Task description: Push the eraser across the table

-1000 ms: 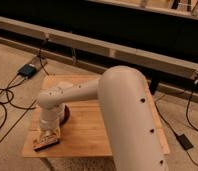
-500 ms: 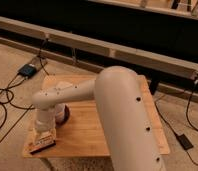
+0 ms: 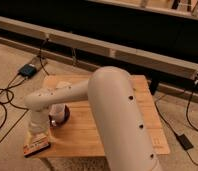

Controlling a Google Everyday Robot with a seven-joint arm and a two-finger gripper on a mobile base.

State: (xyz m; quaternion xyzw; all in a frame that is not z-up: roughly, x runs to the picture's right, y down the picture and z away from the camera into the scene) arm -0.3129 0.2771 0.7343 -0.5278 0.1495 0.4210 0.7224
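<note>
The eraser, a small flat block with a reddish-orange face and a pale stripe, lies at the front left corner of the wooden table, right at its edge. My gripper points down at the end of the pale arm, directly behind and above the eraser and seemingly touching it. The arm reaches from the lower right across the table top and hides much of it.
A dark round saucer sits on the table just right of the gripper, partly under the arm. On the floor are a black box with cables at the left and a power adapter at the right. A long rail runs behind.
My gripper has moved toward the table's front left corner, and the eraser has slid with it to the edge. The saucer has stayed in place.
</note>
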